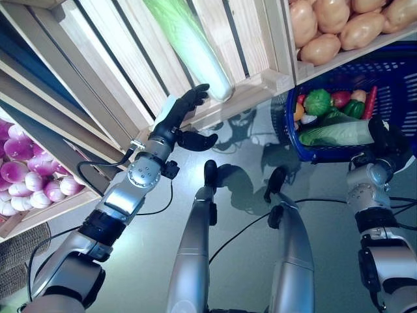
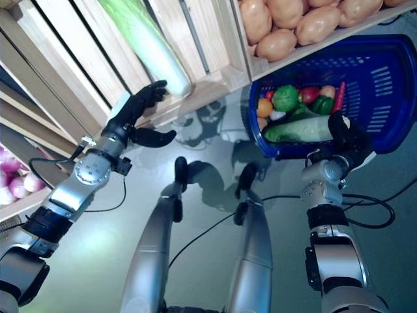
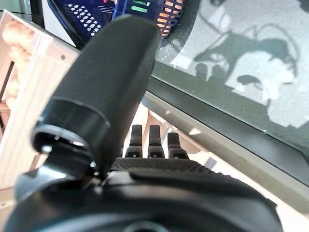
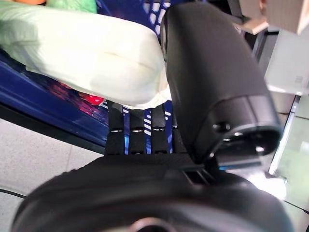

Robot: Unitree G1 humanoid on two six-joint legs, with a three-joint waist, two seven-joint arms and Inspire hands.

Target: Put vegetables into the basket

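Cabbage [image 4: 87, 53] between right hand [image 4: 203, 96] fingers [image 4: 137, 128], over basket [image 1: 391, 85]

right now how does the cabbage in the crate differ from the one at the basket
The cabbage in the wooden crate lies on the crate's slats, with the left robot hand open at its pale end. The cabbage at the blue basket lies across the vegetables inside, its pale end at the right robot hand, whose fingers reach under it. Both are long, with a green top and a pale base.

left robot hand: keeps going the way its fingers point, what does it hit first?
Probably the pale green cabbage in the wooden crate; the left robot hand has its fingertips right at its lower end. Contact unclear.
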